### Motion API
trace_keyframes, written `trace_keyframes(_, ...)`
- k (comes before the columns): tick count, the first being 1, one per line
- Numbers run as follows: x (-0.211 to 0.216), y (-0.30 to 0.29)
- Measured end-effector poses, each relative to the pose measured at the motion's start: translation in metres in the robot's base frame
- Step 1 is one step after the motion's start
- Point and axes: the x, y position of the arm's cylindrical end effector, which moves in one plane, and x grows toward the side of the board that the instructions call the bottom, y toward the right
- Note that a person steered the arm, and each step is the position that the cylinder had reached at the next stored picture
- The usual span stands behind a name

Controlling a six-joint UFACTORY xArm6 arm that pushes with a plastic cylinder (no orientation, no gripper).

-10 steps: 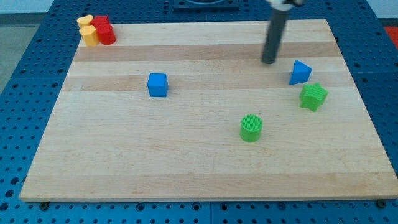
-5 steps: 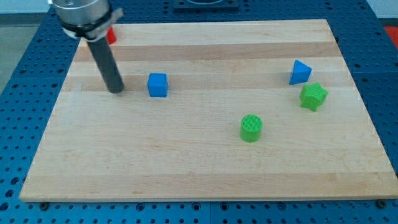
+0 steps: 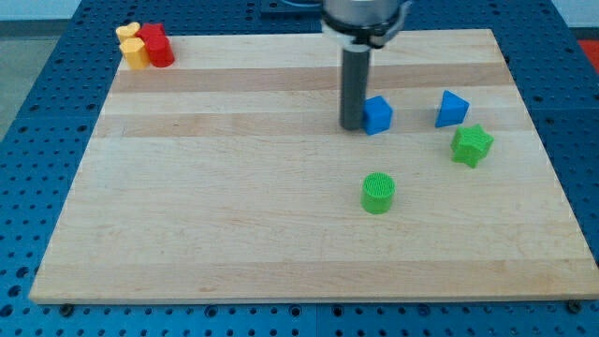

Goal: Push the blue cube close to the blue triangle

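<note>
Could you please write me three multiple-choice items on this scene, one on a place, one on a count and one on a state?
1. Where is my tip?
A. at the blue cube's left side
B. beside the green cylinder
C. at the red block

2. How many green blocks are there?
A. one
B. two
C. three

3. Does the blue cube touch the blue triangle?
A. yes
B. no, bare board lies between them
C. it lies on top

Key: 1 A, the rod stands against the cube's left; 2 B, cylinder and green star; 3 B, a gap shows.
</note>
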Motion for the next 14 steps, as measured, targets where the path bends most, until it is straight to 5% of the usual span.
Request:
trace_keyframes(1,-0.006,0.042)
trace_keyframes(4,-0.050,0.018)
trace_keyframes(14,-0.039,0.100)
